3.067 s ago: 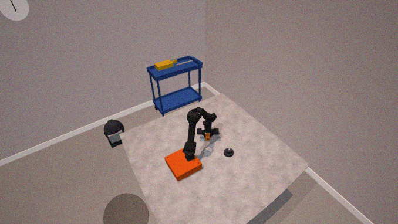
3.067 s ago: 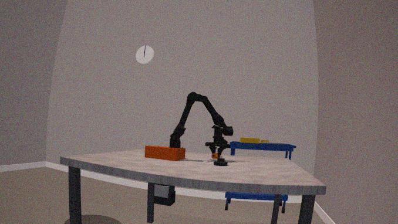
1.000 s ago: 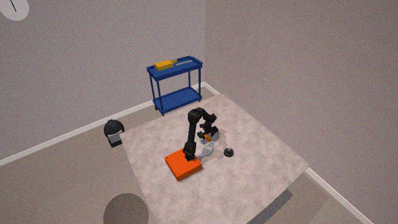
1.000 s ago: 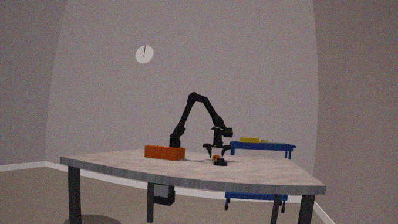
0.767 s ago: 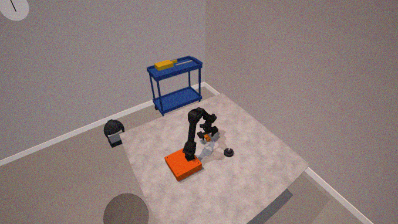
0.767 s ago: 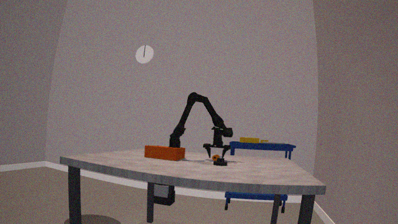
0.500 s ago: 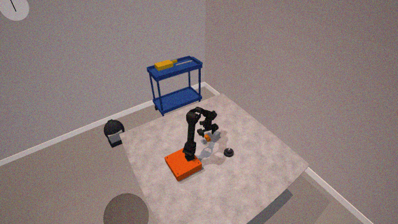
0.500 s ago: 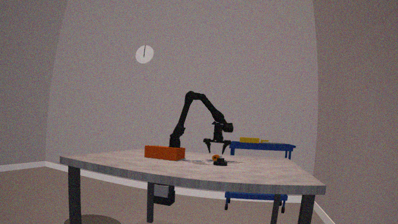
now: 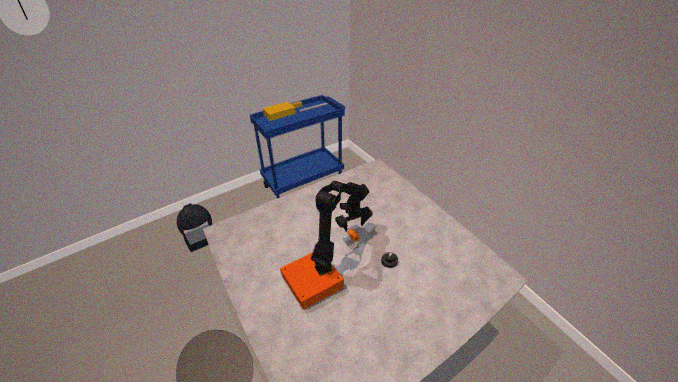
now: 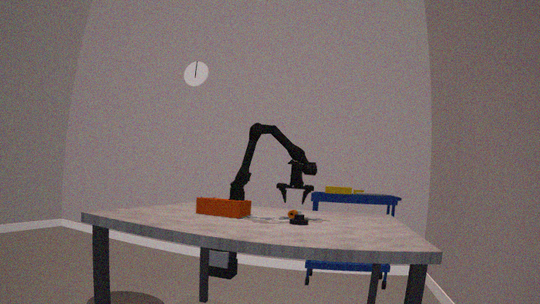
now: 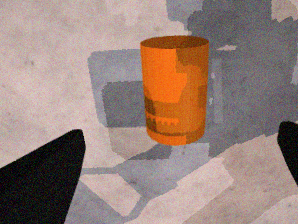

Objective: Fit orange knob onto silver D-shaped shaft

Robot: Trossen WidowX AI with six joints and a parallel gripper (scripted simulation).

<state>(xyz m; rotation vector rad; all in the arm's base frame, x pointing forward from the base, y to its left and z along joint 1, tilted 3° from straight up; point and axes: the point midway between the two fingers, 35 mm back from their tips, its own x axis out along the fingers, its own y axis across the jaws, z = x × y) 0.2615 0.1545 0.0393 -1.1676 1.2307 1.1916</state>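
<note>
The orange knob [image 9: 353,235] [image 10: 295,212] [image 11: 165,75] lies on its side on the table; the exterior camera sees a round end with a dark middle. In the wrist view its long side shows; the shape of its hole cannot be made out. My gripper [image 9: 355,226] [image 10: 294,203] [image 11: 182,135] is wide open and empty, fingers pointing down, above the knob. The dark round pedestal [image 9: 390,263] [image 10: 299,222] stands apart from the knob, to its lower right in the top view. Its small silver shaft [image 9: 390,255] points up; its flat side is too small to tell.
The arm's orange base block [image 9: 311,280] [image 10: 223,207] stands on the pale table [image 9: 425,310] [image 10: 159,227], left of the knob and pedestal. A blue cart [image 9: 302,167] [image 10: 358,198] with a yellow object [image 9: 279,111] [image 10: 338,190] stands beyond the table. Arm shadows fall around the knob.
</note>
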